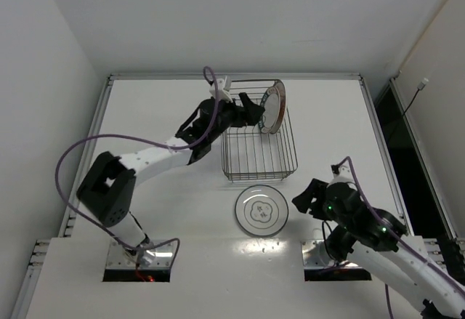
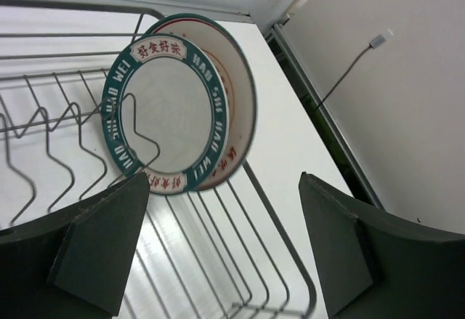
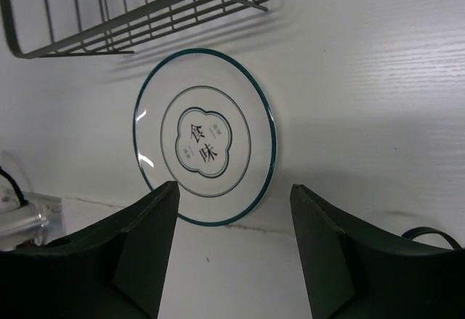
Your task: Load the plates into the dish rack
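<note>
The dark wire dish rack (image 1: 259, 160) stands mid-table. Two white plates with teal and reddish rims (image 1: 275, 107) stand upright at its far end, leaning among the tines; the left wrist view shows them (image 2: 174, 112) and the rack (image 2: 287, 250) close up. My left gripper (image 1: 251, 108) is open and empty just left of them, over the rack. A white plate with a thin dark rim and centre motif (image 1: 261, 209) lies flat on the table in front of the rack; it also shows in the right wrist view (image 3: 207, 137). My right gripper (image 1: 309, 197) is open, empty, right of it.
The rack's near corner (image 3: 138, 14) shows at the top of the right wrist view. A raised metal rail (image 1: 374, 126) borders the white table. A purple cable (image 1: 94, 144) loops off the left arm.
</note>
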`<action>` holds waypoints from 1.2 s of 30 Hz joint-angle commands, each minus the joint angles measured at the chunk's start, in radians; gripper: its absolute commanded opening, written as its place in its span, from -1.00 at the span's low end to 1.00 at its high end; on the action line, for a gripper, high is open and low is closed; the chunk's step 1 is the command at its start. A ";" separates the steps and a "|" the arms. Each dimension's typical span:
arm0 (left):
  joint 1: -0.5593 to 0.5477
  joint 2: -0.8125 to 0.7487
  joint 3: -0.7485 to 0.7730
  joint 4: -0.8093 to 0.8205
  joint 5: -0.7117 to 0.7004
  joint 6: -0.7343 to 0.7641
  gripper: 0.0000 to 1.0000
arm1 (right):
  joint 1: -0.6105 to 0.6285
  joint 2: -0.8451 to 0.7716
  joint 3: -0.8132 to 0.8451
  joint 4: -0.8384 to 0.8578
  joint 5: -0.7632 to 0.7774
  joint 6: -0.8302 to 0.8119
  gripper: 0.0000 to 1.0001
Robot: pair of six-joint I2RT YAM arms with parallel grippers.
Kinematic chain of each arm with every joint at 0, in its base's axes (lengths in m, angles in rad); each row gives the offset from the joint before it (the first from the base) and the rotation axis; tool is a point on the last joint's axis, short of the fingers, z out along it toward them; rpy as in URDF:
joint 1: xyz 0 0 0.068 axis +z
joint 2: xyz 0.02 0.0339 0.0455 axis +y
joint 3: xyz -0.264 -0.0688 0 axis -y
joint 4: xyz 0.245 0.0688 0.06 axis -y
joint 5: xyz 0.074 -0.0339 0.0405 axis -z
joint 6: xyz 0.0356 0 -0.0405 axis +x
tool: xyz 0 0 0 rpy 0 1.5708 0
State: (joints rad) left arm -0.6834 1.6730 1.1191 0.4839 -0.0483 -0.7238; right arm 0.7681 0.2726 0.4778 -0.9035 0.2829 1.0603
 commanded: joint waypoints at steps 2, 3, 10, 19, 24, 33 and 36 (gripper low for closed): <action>-0.047 -0.241 -0.051 -0.152 -0.014 0.226 0.64 | -0.003 0.135 -0.092 0.139 -0.068 0.098 0.20; -0.074 -0.272 -0.062 -0.206 -0.054 0.266 0.64 | -0.003 0.135 -0.122 0.209 -0.080 0.165 0.20; -0.097 -0.508 -0.185 -0.500 -0.200 0.515 0.76 | 0.008 -0.004 -0.464 0.374 -0.126 0.470 0.20; -0.133 -0.680 -0.326 -0.564 -0.399 0.627 1.00 | 0.010 0.173 -0.633 0.699 -0.179 0.627 0.13; -0.133 -0.737 -0.378 -0.553 -0.495 0.655 1.00 | 0.010 0.431 -0.547 0.727 -0.159 0.629 0.02; -0.133 -0.716 -0.367 -0.564 -0.662 0.626 1.00 | 0.054 0.807 -0.516 0.919 -0.191 0.685 -0.33; -0.133 -0.725 -0.377 -0.564 -0.696 0.626 1.00 | 0.073 0.832 -0.496 0.919 -0.182 0.707 -0.79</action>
State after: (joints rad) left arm -0.8066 0.9623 0.7467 -0.0975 -0.6567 -0.0906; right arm 0.8207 1.0512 0.0879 0.1036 0.0658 1.7466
